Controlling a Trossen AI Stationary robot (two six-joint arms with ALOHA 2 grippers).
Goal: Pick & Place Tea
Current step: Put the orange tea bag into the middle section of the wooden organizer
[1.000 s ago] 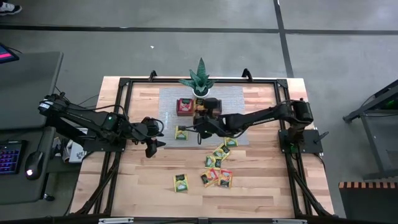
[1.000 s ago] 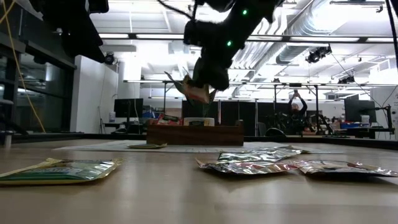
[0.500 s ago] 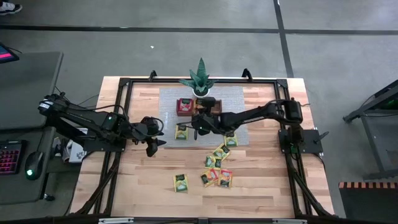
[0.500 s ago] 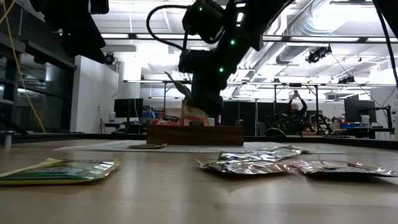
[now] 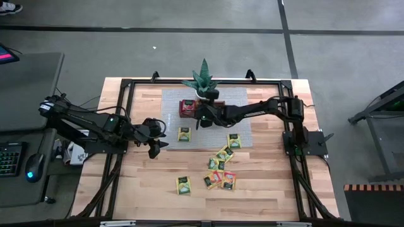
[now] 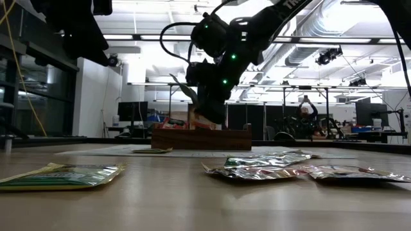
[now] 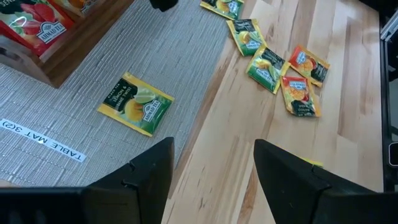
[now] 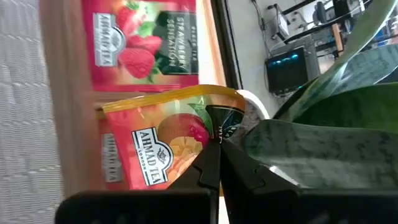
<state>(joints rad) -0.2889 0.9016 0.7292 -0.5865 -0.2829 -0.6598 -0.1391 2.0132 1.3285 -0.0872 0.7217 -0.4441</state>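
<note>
My right gripper (image 5: 201, 118) is shut on an orange tea packet (image 8: 161, 149) over the brown wooden tray (image 5: 203, 108) at the far middle of the table. A red strawberry packet (image 8: 142, 42) lies in the tray beside it. My left gripper (image 5: 156, 135) hangs open and empty over the table's left part, near a green-yellow packet (image 7: 135, 104) that lies flat on the grey mat. Several more packets (image 5: 221, 169) lie flat on the wood toward the near edge. My right gripper pinches the orange packet by its upper edge (image 8: 211, 124) between its two fingertips. The fingers come from above, slanting down. The packet hangs below them (image 6: 200, 119), its lower end down behind the tray's wall.
A spiky green potted plant (image 5: 203, 81) stands just beyond the tray, its leaves (image 8: 323, 118) close to my right gripper. The grey mat (image 5: 173, 116) lies under the tray. A black frame (image 5: 126, 88) runs around the table top.
My right gripper has gone toward the table's far edge and down, from above the mat to the tray, carrying the orange packet. The packet hung clear in the air before; now its lower end is down in the tray.
</note>
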